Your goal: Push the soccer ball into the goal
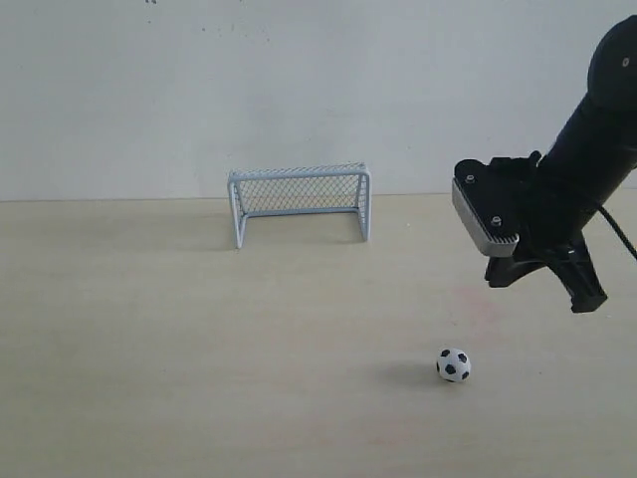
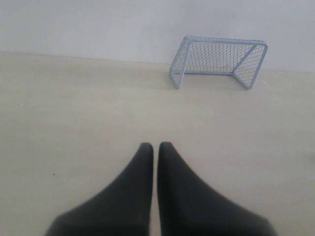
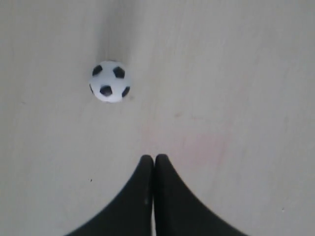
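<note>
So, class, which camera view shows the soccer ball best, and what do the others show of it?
The right wrist view: the soccer ball is largest there, black patches sharp, ahead of the right gripper. The exterior view shows it small, apart from the goal. The left wrist view misses it.

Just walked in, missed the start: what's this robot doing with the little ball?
The right gripper, shut and empty, hangs above the table near the soccer ball, not touching it. The ball lies well short of the goal by the wall. The left gripper, also shut, holds nothing.
</note>
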`<state>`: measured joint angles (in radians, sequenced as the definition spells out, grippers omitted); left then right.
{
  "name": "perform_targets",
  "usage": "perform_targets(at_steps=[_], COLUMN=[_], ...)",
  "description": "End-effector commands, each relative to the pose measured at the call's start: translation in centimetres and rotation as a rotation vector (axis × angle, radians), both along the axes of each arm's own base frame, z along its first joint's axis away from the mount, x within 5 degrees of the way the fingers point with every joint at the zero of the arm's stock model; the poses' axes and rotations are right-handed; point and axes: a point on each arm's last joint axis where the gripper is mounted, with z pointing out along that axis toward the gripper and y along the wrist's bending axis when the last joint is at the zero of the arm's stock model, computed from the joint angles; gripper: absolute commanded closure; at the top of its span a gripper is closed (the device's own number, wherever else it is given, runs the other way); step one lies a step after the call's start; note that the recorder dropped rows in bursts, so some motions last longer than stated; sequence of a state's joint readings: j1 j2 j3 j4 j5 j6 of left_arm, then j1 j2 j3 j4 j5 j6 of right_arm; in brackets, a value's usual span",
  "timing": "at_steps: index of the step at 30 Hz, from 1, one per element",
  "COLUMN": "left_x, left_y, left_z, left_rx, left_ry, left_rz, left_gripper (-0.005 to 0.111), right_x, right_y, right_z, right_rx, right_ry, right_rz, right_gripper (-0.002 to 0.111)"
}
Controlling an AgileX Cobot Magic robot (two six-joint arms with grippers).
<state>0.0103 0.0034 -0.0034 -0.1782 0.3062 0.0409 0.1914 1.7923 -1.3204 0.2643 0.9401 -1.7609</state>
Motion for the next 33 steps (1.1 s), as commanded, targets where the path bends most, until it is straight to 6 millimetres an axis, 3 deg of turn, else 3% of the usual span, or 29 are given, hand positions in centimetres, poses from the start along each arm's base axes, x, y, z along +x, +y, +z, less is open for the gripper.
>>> perform_targets(at_steps=[1,4,7,11,20,25,33], left_x=[0.0,0.0,0.0,0.0,0.0,0.0,0.0], left_y=[0.0,0.0,0.0,0.0,0.0,0.0,0.0], left_z=[-0.1,-0.1,-0.1,-0.1,-0.1,-0.1,-0.1], left_rx=[0.008,0.008,0.008,0.008,0.008,0.008,0.008], left_ry=[-0.003,-0.003,-0.003,-0.003,-0.003,-0.003,-0.003], left_rz=[0.003,0.003,0.003,0.003,0.003,0.003,0.003], left_gripper=[0.102,0.102,0.102,0.102,0.102,0.102,0.102], right_x=[-0.1,0.0,0.1,-0.5,-2.4,-2.5,-2.3], right_y=[0.4,0.4,0.9,2.3,4.2,5.0,6.4], right_z=[0.3,-0.4,-2.8,-3.2,-5.5,-6.4,-6.6], right_rx=[0.022,0.020,0.026,0.009,-0.306,-0.394,-0.383], right_ry=[-0.017,0.018,0.125,0.157,0.309,0.299,0.216], right_rz=[0.078,0.086,0.101,0.159,0.261,0.304,0.336], right_gripper=[0.108,0.108,0.108,0.108,0.108,0.108,0.108])
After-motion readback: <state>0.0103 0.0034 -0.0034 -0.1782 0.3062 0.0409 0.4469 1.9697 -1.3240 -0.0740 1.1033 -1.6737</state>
